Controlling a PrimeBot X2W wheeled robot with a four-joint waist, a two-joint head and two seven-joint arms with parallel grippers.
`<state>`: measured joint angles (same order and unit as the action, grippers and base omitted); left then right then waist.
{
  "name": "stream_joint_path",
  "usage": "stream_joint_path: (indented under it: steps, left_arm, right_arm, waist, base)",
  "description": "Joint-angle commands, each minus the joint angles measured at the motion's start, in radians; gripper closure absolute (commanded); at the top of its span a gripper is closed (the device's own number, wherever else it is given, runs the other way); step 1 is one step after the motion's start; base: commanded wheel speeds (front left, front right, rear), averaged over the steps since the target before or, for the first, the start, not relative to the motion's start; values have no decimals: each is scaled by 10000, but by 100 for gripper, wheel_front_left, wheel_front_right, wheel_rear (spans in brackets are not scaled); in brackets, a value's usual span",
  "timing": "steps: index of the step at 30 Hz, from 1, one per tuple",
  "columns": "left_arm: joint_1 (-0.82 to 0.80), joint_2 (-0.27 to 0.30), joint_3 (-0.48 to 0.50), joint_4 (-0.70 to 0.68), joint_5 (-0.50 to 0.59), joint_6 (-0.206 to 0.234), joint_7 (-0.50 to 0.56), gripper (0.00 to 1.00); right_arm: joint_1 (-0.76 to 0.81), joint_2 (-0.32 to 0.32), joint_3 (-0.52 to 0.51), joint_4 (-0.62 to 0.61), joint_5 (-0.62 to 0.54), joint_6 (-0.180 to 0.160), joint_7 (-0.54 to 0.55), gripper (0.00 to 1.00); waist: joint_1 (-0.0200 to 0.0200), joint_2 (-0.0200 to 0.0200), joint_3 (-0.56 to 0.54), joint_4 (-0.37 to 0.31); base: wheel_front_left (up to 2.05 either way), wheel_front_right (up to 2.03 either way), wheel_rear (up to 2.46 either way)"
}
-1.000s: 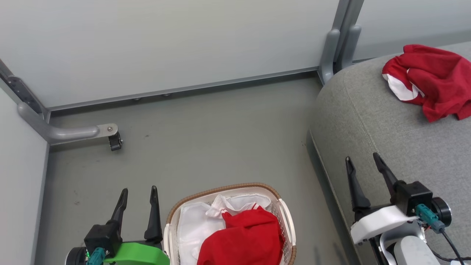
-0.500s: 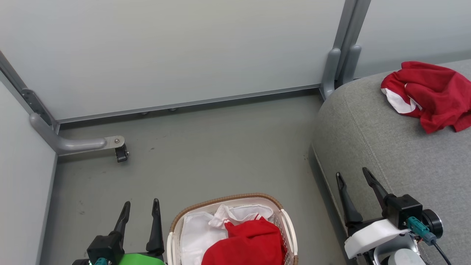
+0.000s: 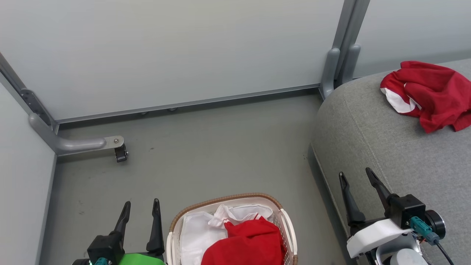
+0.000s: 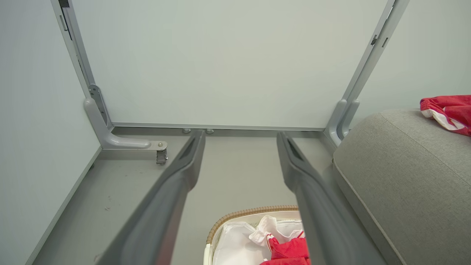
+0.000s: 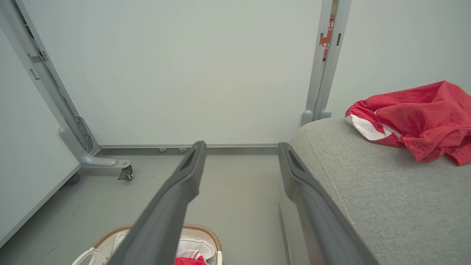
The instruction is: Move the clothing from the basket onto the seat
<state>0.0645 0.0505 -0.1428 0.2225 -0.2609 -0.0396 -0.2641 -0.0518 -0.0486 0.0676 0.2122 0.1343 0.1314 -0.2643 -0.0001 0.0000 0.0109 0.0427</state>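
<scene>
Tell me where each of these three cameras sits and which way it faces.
Head: high on the robot, looking down at basket and seat; left pincer and right pincer show below.
Left wrist: behind the left pincer, looking along its fingers, over the basket, toward the wall.
Right wrist: likewise along the right pincer's fingers.
All share the clothing on the seat.

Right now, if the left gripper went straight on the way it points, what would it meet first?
The left gripper would probably meet the wall panel's bottom rail beyond the floor; depth unclear.
</scene>
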Motion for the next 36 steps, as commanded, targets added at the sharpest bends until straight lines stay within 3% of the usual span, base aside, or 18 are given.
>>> stream_joint_path:
  steps: [1, 13, 22, 28, 36]
  left_arm:
    - [-104, -1, -2, -25, -62, -16, -5, 0]
    - [-561, -1, -329, -36, -66, -137, -5, 0]
    - [-2244, 1, -1217, 394, 657, -450, -4, 0]
    - [-3955, 11, -2228, 1738, 1242, -719, 1, 0]
    - [-6238, 27, -4205, 4824, 1914, -904, 26, 0]
  right_arm:
    - [76, -35, -48, 17, 37, -14, -3, 0]
    - [-281, -35, -221, -189, -126, -14, -3, 0]
    - [-1176, -33, -670, -797, -733, -14, -3, 0]
    - [-1987, -32, -967, -1488, -944, -14, -3, 0]
    - [-2790, -30, -1364, -2110, -1012, -14, -3, 0]
  waist:
    - [1, 0, 25, 0]
    - [1, 0, 559, -79]
    - [1, 0, 2077, -231]
    - [1, 0, 3722, -597]
    - [1, 0, 5741, -1066]
  base:
    - [0, 0, 0]
    - [0, 0, 0]
    - [0, 0, 0]
    - [0, 0, 0]
    - [0, 0, 0]
